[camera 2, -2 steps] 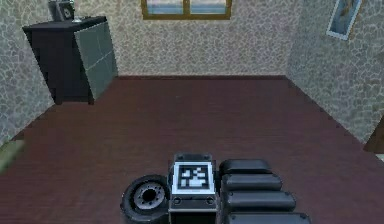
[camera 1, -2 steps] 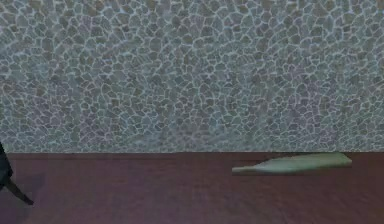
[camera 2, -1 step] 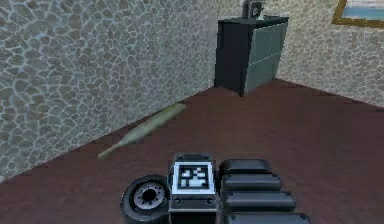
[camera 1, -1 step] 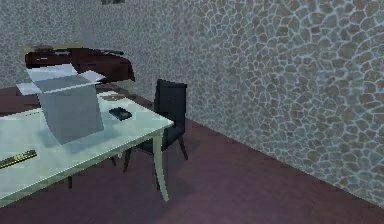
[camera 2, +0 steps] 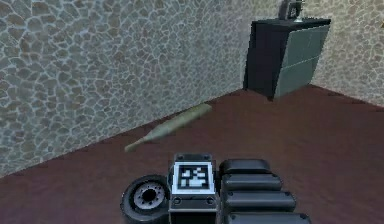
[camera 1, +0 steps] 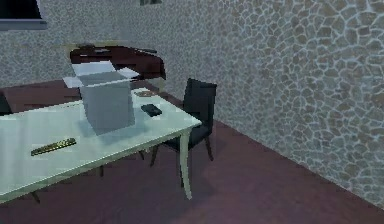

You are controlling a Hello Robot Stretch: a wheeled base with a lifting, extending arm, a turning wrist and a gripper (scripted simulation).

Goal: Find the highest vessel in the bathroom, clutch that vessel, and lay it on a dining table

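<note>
A pale dining table (camera 1: 165, 128) stands in the forward view's left half. It carries an open grey box (camera 1: 107, 100), a small dark object (camera 1: 152, 110) and a flat gold strip (camera 1: 53, 147). At the arm side view's bottom edge sits the arm's end with a white marked square (camera 2: 196, 178), and to its left a dark wheel. The gripper's far end is not clear, so I cannot tell whether it holds anything.
A black chair (camera 1: 198, 105) stands at the table's far corner, with a dark red table (camera 1: 125, 60) behind. Patterned stone walls run close by. A bat (camera 2: 170, 127) lies on the dark floor by the wall. A dark cabinet (camera 2: 285, 55) stands at the arm side view's upper right.
</note>
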